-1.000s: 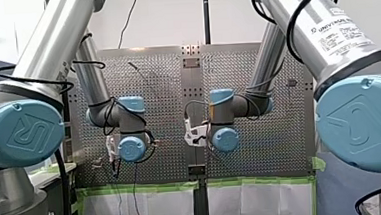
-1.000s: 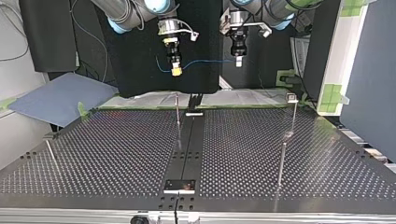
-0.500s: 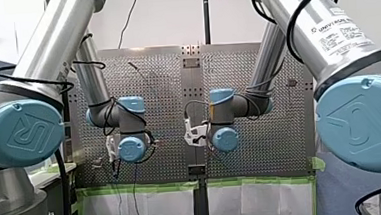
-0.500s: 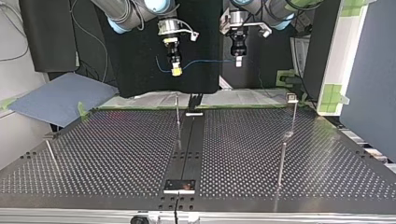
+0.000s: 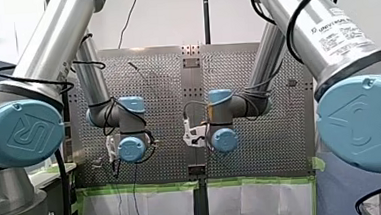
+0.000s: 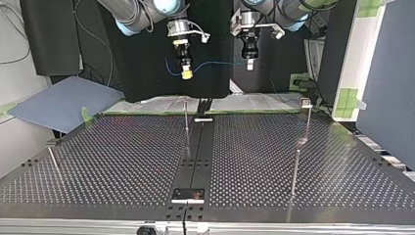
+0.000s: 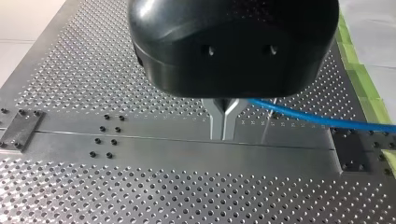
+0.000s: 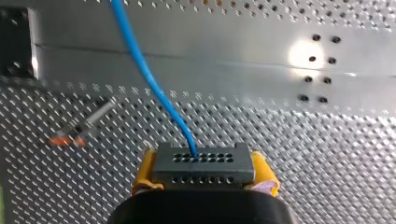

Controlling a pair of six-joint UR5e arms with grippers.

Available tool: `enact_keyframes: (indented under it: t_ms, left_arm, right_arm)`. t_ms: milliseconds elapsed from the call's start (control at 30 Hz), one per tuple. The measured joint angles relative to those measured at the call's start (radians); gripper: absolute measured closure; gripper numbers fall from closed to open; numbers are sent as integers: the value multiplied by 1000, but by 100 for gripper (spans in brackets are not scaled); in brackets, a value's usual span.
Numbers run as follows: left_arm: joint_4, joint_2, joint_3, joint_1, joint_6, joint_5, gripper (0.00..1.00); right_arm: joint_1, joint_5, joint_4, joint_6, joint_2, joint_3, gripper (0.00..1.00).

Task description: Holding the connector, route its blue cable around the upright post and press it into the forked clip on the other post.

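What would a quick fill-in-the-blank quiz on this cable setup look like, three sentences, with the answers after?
1. My right gripper clamps the connector with pads coloured ____.
2. The cable leaving the connector is ____.
3. Further along, that cable is pinched by the metal fingers of my ____ arm.
Missing words: yellow; blue; left.

blue cable [image 8: 136,58], grey connector [image 8: 204,163], silver perforated table [image 8: 327,140].
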Motion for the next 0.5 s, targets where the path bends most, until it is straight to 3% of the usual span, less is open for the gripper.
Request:
enact_keyframes:
  t_ms: [133,233,500]
  left_arm:
    - [0,0,0,0,0,0,100]
    - [0,0,0,0,0,0,100]
    - [0,0,0,0,0,0,100]
  right_arm:
    - [37,4,33,28,37,-29,100]
    - [58,4,45,36,70,-37,100]
    - [67,4,49,39,146,-40,100]
